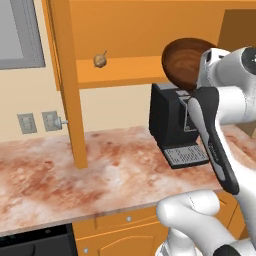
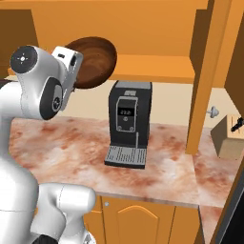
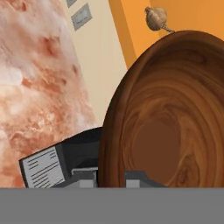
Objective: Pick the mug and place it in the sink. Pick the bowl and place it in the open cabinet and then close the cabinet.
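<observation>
The dark brown wooden bowl hangs tilted on its side, high above the counter in front of the open cabinet's shelf. My gripper is shut on the bowl's rim, with the bowl's hollow facing the hand camera. The cabinet's open door stands edge-on beside the shelf. The mug and the sink are out of view.
A small tan bulb lies on the cabinet shelf. A black coffee machine stands on the marbled counter right under the bowl. Wall outlets are at the left, and a knife block at the right.
</observation>
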